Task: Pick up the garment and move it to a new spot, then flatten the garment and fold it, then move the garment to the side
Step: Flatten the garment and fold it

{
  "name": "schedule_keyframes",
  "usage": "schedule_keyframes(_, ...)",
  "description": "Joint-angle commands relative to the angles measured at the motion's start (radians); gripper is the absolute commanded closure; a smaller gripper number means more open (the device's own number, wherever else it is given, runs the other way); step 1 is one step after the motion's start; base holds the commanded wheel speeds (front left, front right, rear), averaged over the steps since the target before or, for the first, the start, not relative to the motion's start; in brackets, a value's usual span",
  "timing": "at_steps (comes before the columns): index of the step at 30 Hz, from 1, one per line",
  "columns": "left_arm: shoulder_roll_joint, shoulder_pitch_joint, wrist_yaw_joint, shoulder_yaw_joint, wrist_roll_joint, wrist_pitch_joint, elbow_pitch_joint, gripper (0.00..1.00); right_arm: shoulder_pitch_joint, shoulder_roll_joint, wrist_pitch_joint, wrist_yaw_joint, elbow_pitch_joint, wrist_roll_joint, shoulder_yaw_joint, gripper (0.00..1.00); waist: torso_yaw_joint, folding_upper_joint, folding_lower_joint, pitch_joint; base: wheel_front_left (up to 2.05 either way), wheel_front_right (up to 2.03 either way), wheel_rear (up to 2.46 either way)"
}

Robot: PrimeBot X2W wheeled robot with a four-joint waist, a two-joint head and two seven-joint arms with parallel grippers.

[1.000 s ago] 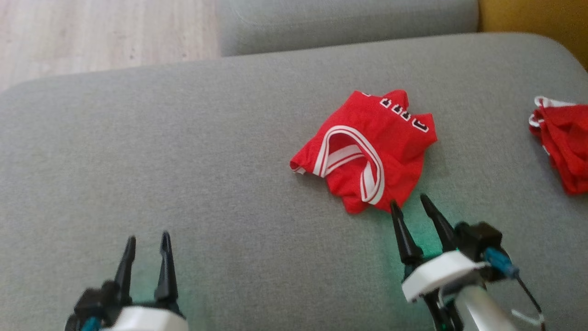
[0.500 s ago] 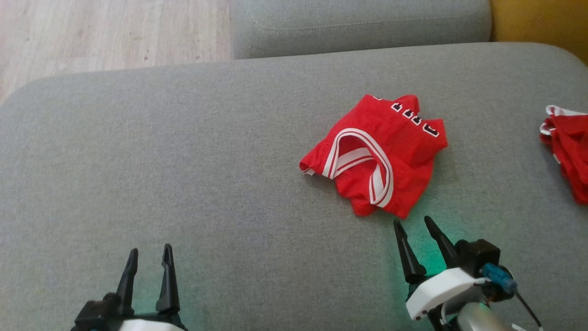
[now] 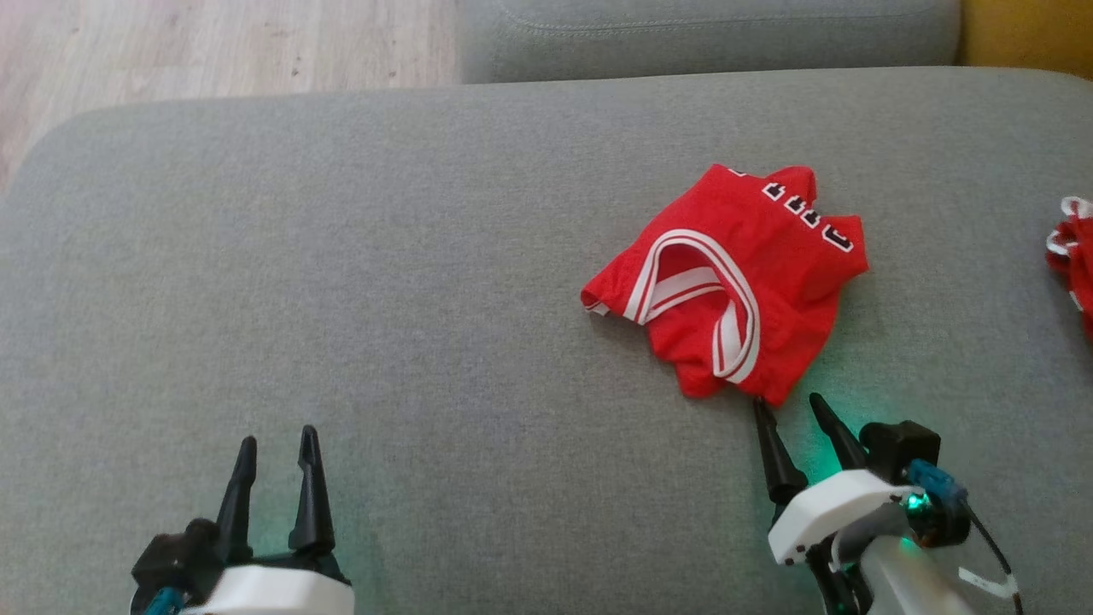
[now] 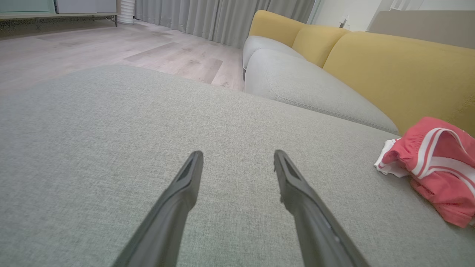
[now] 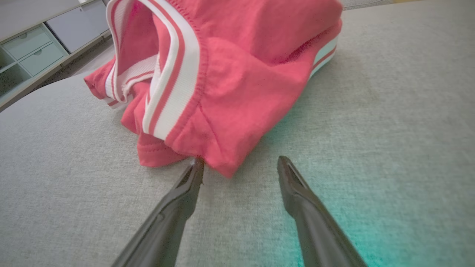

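Observation:
The garment [image 3: 734, 278] is a crumpled red jersey with white striped trim and dark lettering, lying right of centre on the grey sofa cushion [image 3: 384, 299]. It also lies at the right edge of the left wrist view, garment [image 4: 438, 167], and close up as garment [image 5: 230, 74]. My right gripper [image 3: 790, 406] stands open at its near corner, the left fingertip [image 5: 196, 165] touching the hem, with that corner just between the fingertips. My left gripper [image 3: 277, 440] is open over bare cushion at the lower left, gripper [image 4: 237, 155] far from the cloth.
A second red garment [image 3: 1074, 265] lies at the cushion's right edge. Behind are another grey seat cushion [image 3: 709, 38] and a yellow backrest [image 4: 400, 70]. Wooden floor [image 3: 213, 47] lies beyond the cushion's far left edge.
The camera has shifted, so the whole scene slid right in the picture. My right gripper has come closer to the garment's near corner. The left gripper has stayed put.

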Motion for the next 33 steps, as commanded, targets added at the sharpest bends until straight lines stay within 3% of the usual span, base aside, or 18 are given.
schedule_keyframes(1, 0.000, -0.037, 0.002, 0.024, -0.005, -0.005, -0.031, 0.00, -0.041, 0.002, -0.004, 0.007, -0.024, 0.002, 0.020, 0.00, 0.005, -0.0001, -0.0001, 0.005, 0.00, 0.00, 0.00)
schedule_keyframes(7, 0.000, -0.041, 0.002, 0.014, -0.011, -0.005, -0.036, 0.00, -0.045, 0.002, -0.004, 0.007, -0.027, 0.000, 0.014, 0.00, 0.015, -0.0001, -0.0001, 0.013, 0.00, 0.00, 0.00)
schedule_keyframes(8, 0.000, -0.041, 0.002, 0.014, -0.012, -0.005, -0.036, 0.00, -0.044, 0.002, -0.004, 0.007, -0.030, -0.001, 0.014, 0.27, 0.016, -0.0001, -0.0001, 0.013, 0.00, 0.00, 0.00)
schedule_keyframes(10, 0.000, -0.040, 0.002, 0.019, -0.018, -0.005, -0.035, 0.00, -0.043, 0.002, -0.004, 0.007, -0.036, -0.001, 0.010, 0.98, 0.017, -0.0001, -0.0001, 0.012, 0.00, 0.00, 0.00)
schedule_keyframes(16, 0.000, -0.042, 0.002, 0.030, -0.021, -0.005, -0.038, 0.00, -0.049, 0.002, -0.004, 0.007, -0.094, 0.006, -0.022, 1.00, 0.014, -0.0001, -0.0001, 0.013, 0.00, 0.00, 0.00)
schedule_keyframes(21, 0.000, -0.030, 0.002, 0.038, -0.034, -0.005, -0.042, 0.00, -0.083, 0.002, -0.004, 0.007, -0.261, -0.001, -0.102, 1.00, 0.002, -0.0001, -0.0001, -0.011, 0.00, 0.00, 0.00)
schedule_keyframes(25, 0.000, -0.014, 0.002, 0.029, -0.048, -0.005, -0.038, 0.00, -0.195, -0.007, -0.004, 0.007, -0.409, -0.062, -0.145, 1.00, -0.005, -0.0001, -0.0001, -0.041, 0.00, 0.00, 0.00)
schedule_keyframes(29, 0.000, 0.001, 0.002, -0.008, -0.069, -0.005, -0.020, 0.00, -0.379, -0.065, -0.004, 0.007, -0.479, -0.089, -0.067, 1.00, 0.000, -0.0001, -0.0001, -0.070, 0.00, 0.00, 0.00)
schedule_keyframes(33, 0.000, 0.007, 0.002, -0.044, -0.091, -0.005, -0.010, 0.00, -0.549, -0.103, -0.004, 0.007, -0.456, -0.082, 0.058, 1.00, 0.035, -0.0001, -0.0001, -0.091, 0.00, 0.00, 0.00)
